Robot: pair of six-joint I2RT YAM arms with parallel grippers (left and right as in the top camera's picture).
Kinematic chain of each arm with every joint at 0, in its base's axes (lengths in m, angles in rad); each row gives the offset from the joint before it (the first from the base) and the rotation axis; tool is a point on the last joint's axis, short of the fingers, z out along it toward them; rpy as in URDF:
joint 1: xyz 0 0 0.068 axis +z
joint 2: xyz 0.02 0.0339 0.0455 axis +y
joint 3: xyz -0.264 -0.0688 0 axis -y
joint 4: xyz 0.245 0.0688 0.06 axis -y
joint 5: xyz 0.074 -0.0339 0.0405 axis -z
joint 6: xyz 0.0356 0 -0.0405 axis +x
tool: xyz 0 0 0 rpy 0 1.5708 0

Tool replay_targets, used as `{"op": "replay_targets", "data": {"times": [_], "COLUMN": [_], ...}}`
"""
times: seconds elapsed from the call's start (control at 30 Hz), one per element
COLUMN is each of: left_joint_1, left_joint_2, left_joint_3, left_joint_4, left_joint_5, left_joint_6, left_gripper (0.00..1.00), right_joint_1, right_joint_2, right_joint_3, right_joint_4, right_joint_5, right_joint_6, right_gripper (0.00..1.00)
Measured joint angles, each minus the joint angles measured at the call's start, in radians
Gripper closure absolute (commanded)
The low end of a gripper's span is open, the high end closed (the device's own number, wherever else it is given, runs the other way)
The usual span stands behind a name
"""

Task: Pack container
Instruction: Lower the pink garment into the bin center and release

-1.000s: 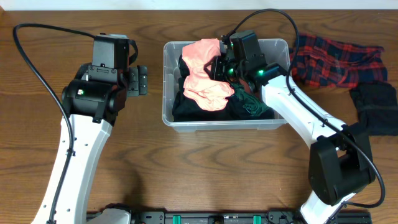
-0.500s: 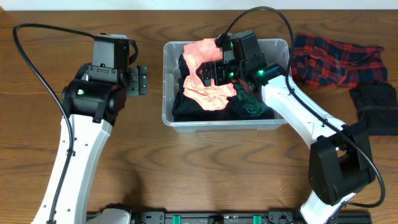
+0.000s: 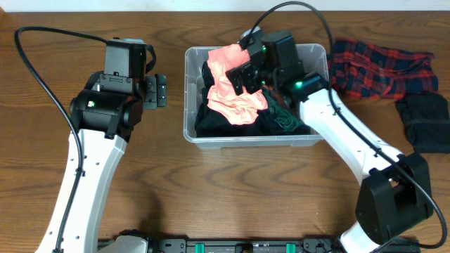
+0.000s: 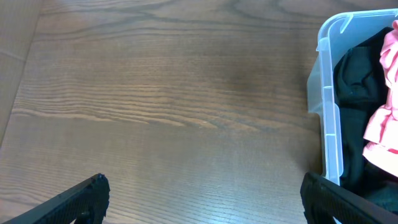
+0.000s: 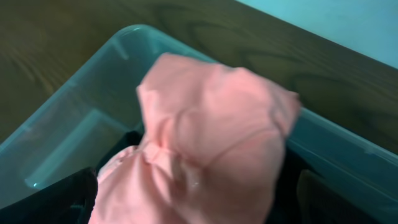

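Note:
The container (image 3: 189, 91), a clear plastic tub, stands at the table's middle. In it a pink garment (image 3: 235, 93) lies on top of black clothes (image 3: 211, 121), with a dark green piece (image 3: 285, 119) beside them. My right gripper (image 3: 244, 74) hovers over the pink garment with its jaws wide open. In the right wrist view the pink garment (image 5: 211, 130) fills the space below my right gripper (image 5: 193, 205), and the container's wall (image 5: 81, 124) curves behind it. My left gripper (image 3: 156, 91) stands open over bare wood left of the container, whose rim (image 4: 329, 112) shows in the left wrist view.
A red and navy plaid cloth (image 3: 376, 67) lies on the table right of the container. A dark folded cloth (image 3: 424, 123) lies just below it near the right edge. The table's far edge runs along the top of the overhead view.
My right gripper has opened and let go of the pink garment, which now rests in the container. The right arm has lifted slightly. The left arm has not moved.

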State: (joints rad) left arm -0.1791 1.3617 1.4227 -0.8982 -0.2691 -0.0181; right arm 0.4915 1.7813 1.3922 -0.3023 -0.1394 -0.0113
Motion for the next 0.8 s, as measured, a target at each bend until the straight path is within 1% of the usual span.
{"op": "replay_targets", "data": {"times": [0.23, 0.43, 0.67, 0.8], "left_joint_1": [0.0, 0.0, 0.0, 0.0], "left_joint_2": [0.0, 0.0, 0.0, 0.0], "left_joint_3": [0.0, 0.0, 0.0, 0.0], "left_joint_4": [0.0, 0.0, 0.0, 0.0], "left_joint_5": [0.0, 0.0, 0.0, 0.0], "left_joint_6": [0.0, 0.0, 0.0, 0.0], "left_gripper": [0.02, 0.02, 0.02, 0.02], "right_joint_1": [0.063, 0.07, 0.074, 0.081], "right_joint_2": [0.0, 0.0, 0.015, 0.072], "right_joint_3": [0.0, 0.0, 0.0, 0.0], "right_joint_4": [0.001, 0.002, 0.021, 0.023], "right_joint_5": [0.05, 0.13, 0.141, 0.14], "right_joint_6": [-0.066, -0.081, -0.085, -0.085], "right_gripper": [0.13, 0.18, 0.19, 0.19]}}
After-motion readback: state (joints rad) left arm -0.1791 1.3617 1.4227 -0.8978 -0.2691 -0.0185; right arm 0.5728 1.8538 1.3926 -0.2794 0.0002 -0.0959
